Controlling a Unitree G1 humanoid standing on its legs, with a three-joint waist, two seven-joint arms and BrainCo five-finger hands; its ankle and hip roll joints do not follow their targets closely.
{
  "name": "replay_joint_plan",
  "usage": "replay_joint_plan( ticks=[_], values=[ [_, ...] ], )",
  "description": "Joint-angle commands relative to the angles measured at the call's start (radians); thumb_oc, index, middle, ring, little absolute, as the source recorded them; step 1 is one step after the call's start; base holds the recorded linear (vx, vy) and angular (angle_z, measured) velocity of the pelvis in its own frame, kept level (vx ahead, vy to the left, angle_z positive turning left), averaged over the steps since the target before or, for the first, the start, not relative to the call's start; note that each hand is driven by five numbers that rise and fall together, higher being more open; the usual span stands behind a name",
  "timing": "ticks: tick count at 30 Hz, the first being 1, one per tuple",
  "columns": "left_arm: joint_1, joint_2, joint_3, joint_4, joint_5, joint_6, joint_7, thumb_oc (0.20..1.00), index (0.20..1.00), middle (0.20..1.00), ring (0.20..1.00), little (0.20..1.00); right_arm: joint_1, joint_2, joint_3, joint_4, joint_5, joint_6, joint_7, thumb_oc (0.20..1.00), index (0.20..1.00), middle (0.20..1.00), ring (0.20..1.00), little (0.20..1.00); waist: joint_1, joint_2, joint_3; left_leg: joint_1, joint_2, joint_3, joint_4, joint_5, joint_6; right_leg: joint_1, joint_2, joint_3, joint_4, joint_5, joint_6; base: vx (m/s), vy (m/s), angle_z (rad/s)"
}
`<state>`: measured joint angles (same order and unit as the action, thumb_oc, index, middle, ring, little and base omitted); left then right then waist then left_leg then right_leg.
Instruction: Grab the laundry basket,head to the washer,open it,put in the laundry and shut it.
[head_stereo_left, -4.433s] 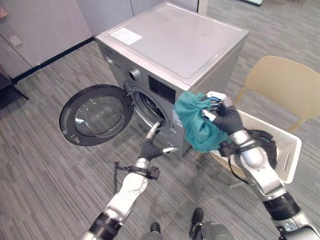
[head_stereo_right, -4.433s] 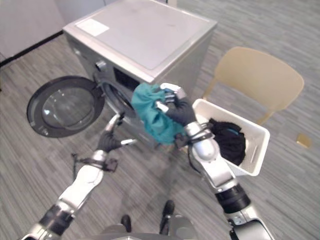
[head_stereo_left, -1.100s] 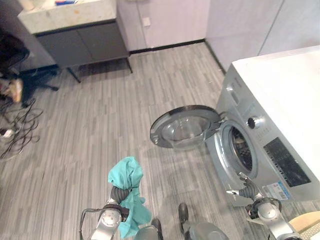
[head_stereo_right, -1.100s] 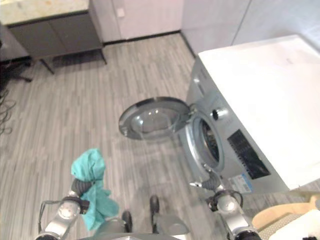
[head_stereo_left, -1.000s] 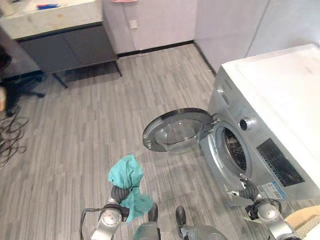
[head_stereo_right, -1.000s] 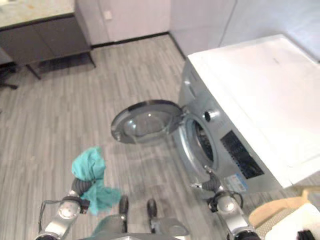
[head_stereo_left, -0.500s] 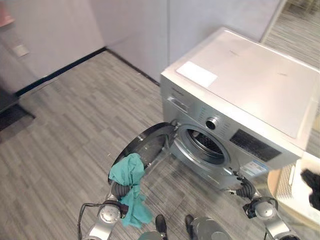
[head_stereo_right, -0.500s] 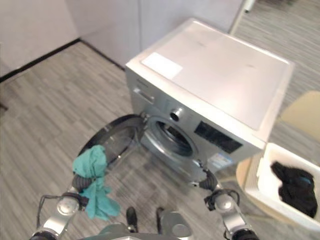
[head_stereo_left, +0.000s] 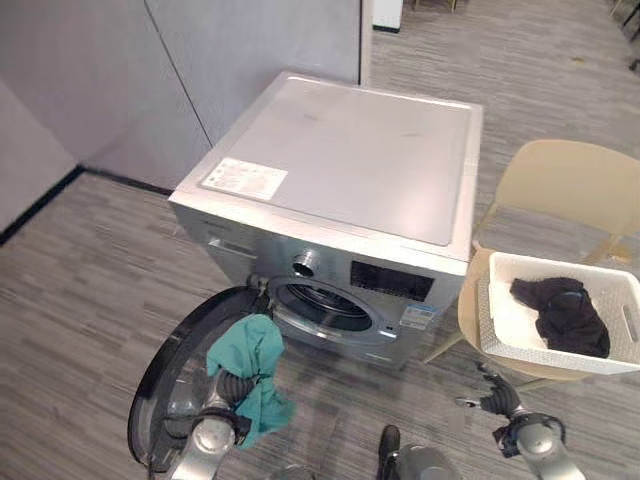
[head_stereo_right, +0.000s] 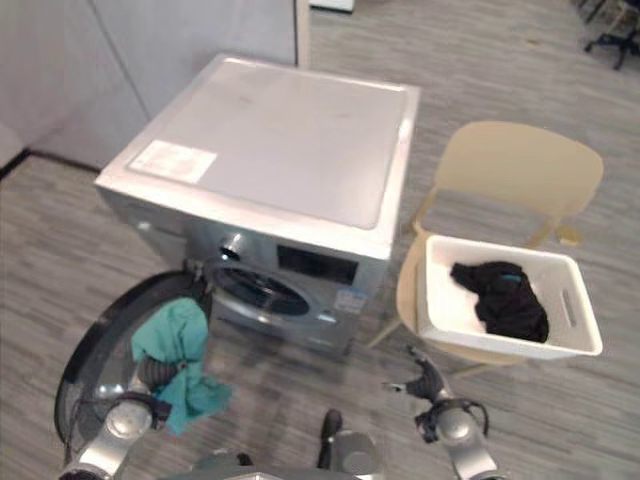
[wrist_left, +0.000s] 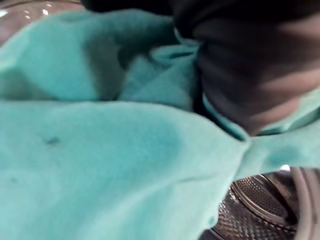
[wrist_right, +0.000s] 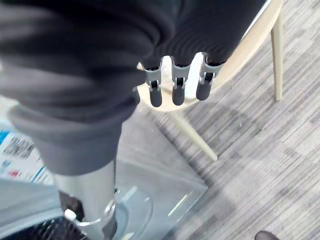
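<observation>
teal cloth (head_stereo_left: 250, 362) before washer (head_stereo_left: 340, 200), chair (head_stereo_left: 570, 185) beside

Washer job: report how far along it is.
Done: the washer door hangs open and the basket sits on the chair beside it. In hand: the left robot hand grips a teal cloth in front of the drum opening. The right robot hand is open and holds nothing. Left: put the cloth in, then the dark laundry lying in the basket, and shut the door.
</observation>
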<state>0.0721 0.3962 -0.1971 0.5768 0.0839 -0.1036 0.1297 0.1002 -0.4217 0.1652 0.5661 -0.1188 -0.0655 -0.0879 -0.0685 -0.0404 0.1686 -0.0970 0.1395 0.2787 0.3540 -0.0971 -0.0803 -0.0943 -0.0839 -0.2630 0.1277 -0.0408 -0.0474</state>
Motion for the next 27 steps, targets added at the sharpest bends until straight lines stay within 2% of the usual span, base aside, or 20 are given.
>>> replay_joint_plan(
  ticks=[1,2,3,5,8,9,13,17,19,20,21,22,25,26,27],
  values=[
    [-0.036,0.032,0.008,-0.005,0.022,-0.033,0.035,0.2,0.2,0.2,0.2,0.2,-0.031,-0.004,-0.007,-0.008,0.002,-0.03,-0.028,1.0,1.0,1.0,1.0,1.0,0.006,-0.039,0.012,-0.019,-0.051,-0.012,-0.075,-0.012,0.037,0.074,-0.003,0.043,-0.074,-0.041,0.119,0.13,0.092,-0.33],
    [-0.037,0.031,0.01,-0.003,0.022,-0.031,0.041,0.2,0.2,0.2,0.2,0.2,-0.033,-0.003,-0.005,0.002,0.001,-0.03,-0.031,1.0,1.0,1.0,1.0,1.0,0.013,-0.037,0.013,-0.029,-0.051,-0.037,-0.124,0.01,0.032,0.081,0.002,0.061,-0.074,-0.045,0.123,0.15,0.146,-0.28],
    [-0.045,0.03,0.015,0.01,0.015,-0.027,0.059,0.2,0.2,0.2,0.2,0.2,-0.043,-0.005,0.001,0.027,0.003,-0.027,-0.039,1.0,1.0,1.0,1.0,1.0,0.031,-0.031,0.022,-0.057,-0.037,-0.109,-0.195,0.07,0.011,0.091,0.008,0.097,-0.065,-0.057,0.126,0.18,0.18,-0.23],
    [-0.056,0.026,0.012,0.034,0.012,-0.026,0.076,0.2,0.2,0.2,0.2,0.2,-0.054,-0.004,0.006,0.048,0.005,-0.026,-0.043,1.0,1.0,1.0,1.0,1.0,0.04,-0.029,0.031,-0.075,-0.028,-0.171,-0.209,0.097,0.001,0.091,0.007,0.127,-0.045,-0.067,0.128,0.12,0.146,-0.68],
    [-0.06,0.019,0.01,0.042,0.01,-0.025,0.076,0.2,0.2,0.2,0.2,0.2,-0.049,-0.004,0.0,0.037,0.006,-0.026,-0.037,1.0,1.0,1.0,1.0,1.0,0.036,-0.02,0.024,-0.062,-0.018,-0.19,-0.238,0.105,0.001,0.085,0.0,0.145,-0.024,-0.079,0.134,0.1,0.194,-0.59],
    [-0.06,0.017,0.007,0.054,0.017,-0.025,0.075,0.2,0.2,0.2,0.2,0.2,-0.04,-0.002,-0.009,0.041,0.005,-0.031,-0.037,1.0,1.0,1.0,1.0,1.0,0.029,-0.008,0.016,-0.044,-0.016,-0.183,-0.258,0.101,0.004,0.087,-0.008,0.144,-0.014,-0.09,0.142,0.11,0.198,-0.29],
    [-0.096,0.023,-0.011,0.066,0.012,-0.023,0.082,0.2,0.2,0.2,0.2,0.2,-0.069,-0.002,-0.008,0.044,0.01,-0.025,-0.045,1.0,1.0,1.0,1.0,1.0,0.02,0.004,0.049,-0.053,-0.043,-0.161,-0.232,0.079,0.033,0.003,-0.042,0.187,0.101,-0.107,0.149,-0.04,0.289,-0.15],
    [-0.167,0.037,-0.022,0.065,-0.026,-0.035,0.111,0.2,0.2,0.2,0.2,0.2,-0.129,0.006,0.021,0.029,0.027,-0.023,-0.065,1.0,1.0,1.0,1.0,1.0,0.024,-0.011,0.122,-0.17,-0.058,-0.125,-0.108,0.028,0.062,-0.149,-0.064,0.222,0.223,-0.102,0.148,-0.21,0.105,-0.26],
    [-0.196,0.033,-0.027,0.051,-0.054,-0.04,0.123,0.2,0.2,0.2,0.2,0.2,-0.157,0.004,0.034,0.007,0.036,-0.018,-0.077,1.0,1.0,1.0,1.0,1.0,0.026,-0.016,0.147,-0.252,-0.061,-0.117,-0.023,0.005,0.075,-0.226,-0.072,0.233,0.284,-0.11,0.136,-0.18,0.035,-0.1],
    [-0.207,0.033,-0.032,0.036,-0.064,-0.044,0.134,0.2,0.2,0.2,0.2,0.2,-0.169,0.002,0.042,-0.01,0.04,-0.018,-0.086,1.0,1.0,1.0,1.0,1.0,0.029,-0.013,0.153,-0.293,-0.059,-0.118,0.012,-0.01,0.082,-0.267,-0.075,0.236,0.318,-0.127,0.128,-0.05,0.013,0.0],
    [-0.219,0.032,-0.038,0.026,-0.072,-0.044,0.139,0.2,0.2,0.2,0.2,0.2,-0.181,-0.001,0.045,-0.02,0.047,-0.018,-0.092,1.0,1.0,1.0,1.0,1.0,0.028,-0.014,0.166,-0.322,-0.058,-0.124,0.067,-0.052,0.079,-0.297,-0.081,0.241,0.374,-0.168,0.124,-0.08,-0.013,-0.05],
    [-0.243,0.038,-0.044,-0.009,-0.075,-0.046,0.154,0.2,0.2,0.2,0.2,0.2,-0.199,-0.009,0.048,-0.072,0.052,-0.013,-0.105,1.0,1.0,1.0,1.0,1.0,0.027,-0.013,0.177,-0.417,-0.046,-0.128,0.166,-0.081,0.089,-0.388,-0.083,0.246,0.455,-0.197,0.108,-0.03,-0.02,-0.1],
    [-0.258,0.044,-0.043,-0.03,-0.082,-0.05,0.167,0.2,0.2,0.2,0.2,0.2,-0.209,-0.017,0.042,-0.109,0.058,-0.018,-0.117,1.0,1.0,1.0,1.0,1.0,0.023,-0.01,0.177,-0.482,-0.035,-0.13,0.221,-0.099,0.091,-0.458,-0.083,0.25,0.513,-0.223,0.098,-0.1,-0.042,-0.03],
    [-0.289,0.048,-0.041,-0.072,-0.092,-0.051,0.186,0.2,0.2,0.2,0.2,0.2,-0.23,-0.021,0.037,-0.165,0.067,-0.019,-0.137,1.0,1.0,1.0,1.0,1.0,0.018,-0.01,0.174,-0.603,-0.021,-0.138,0.342,-0.129,0.095,-0.57,-0.085,0.256,0.609,-0.257,0.078,-0.11,-0.08,0.06],
    [-0.308,0.046,-0.04,-0.089,-0.098,-0.051,0.195,0.2,0.2,0.2,0.2,0.2,-0.24,-0.022,0.033,-0.188,0.068,-0.018,-0.145,1.0,1.0,1.0,1.0,1.0,0.018,-0.007,0.171,-0.66,-0.016,-0.148,0.389,-0.144,0.098,-0.627,-0.081,0.257,0.656,-0.279,0.069,-0.14,-0.108,0.02]
  ],
)
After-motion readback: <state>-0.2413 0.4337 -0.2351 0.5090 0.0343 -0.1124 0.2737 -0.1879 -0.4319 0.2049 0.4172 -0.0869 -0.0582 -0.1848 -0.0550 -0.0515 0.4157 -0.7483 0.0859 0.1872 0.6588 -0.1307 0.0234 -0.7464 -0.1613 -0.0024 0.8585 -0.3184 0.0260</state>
